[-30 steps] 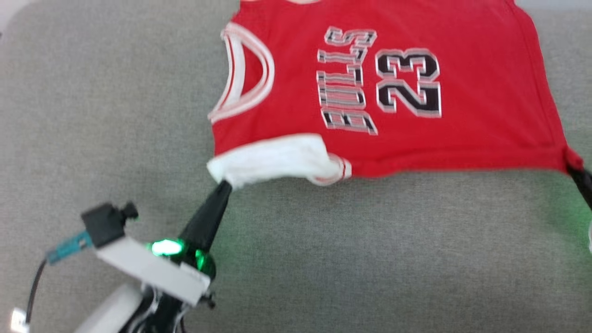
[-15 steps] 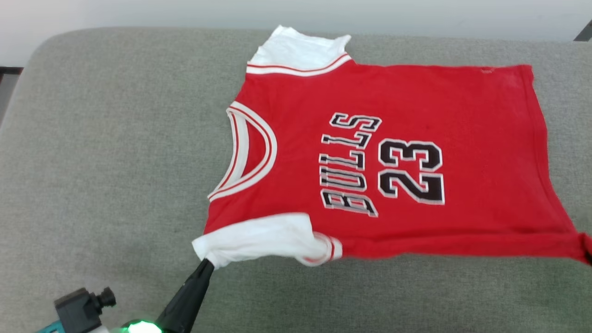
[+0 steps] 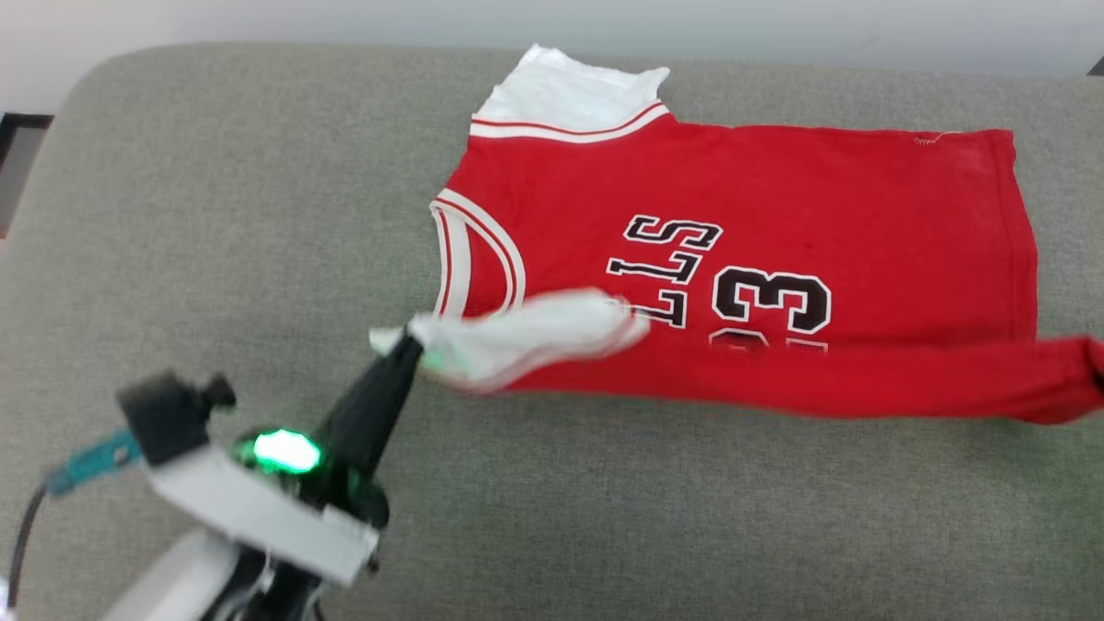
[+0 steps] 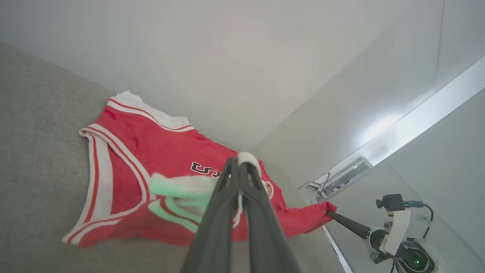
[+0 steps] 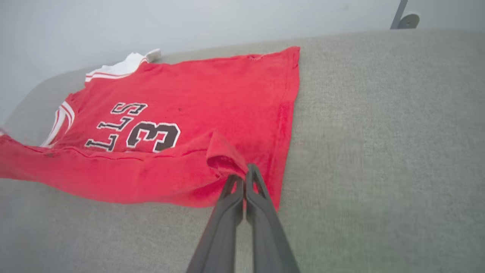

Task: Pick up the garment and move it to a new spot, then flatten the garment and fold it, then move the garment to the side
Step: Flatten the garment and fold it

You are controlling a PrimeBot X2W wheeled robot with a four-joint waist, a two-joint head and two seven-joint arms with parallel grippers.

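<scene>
On the grey cushion [image 3: 172, 216] the red Bulls jersey [image 3: 776, 207] lies face up, long axis left to right, collar [image 3: 457, 259] leftward. Its near edge is raised (to fold away from the robot, I judge): left gripper [image 3: 405, 345] clamps the white sleeve [image 3: 535, 332], right gripper [image 5: 244, 172] pinches the hem corner [image 5: 223, 159].

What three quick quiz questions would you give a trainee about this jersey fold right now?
1. True or false: the left hand is shut on the near white sleeve of the jersey.
2. The right hand pinches which part? A neckline, B red hem corner, C far sleeve.
3. Which digit of the number shows whole from the head camera?
Key: 1 true; 2 B; 3 the 3.
</scene>
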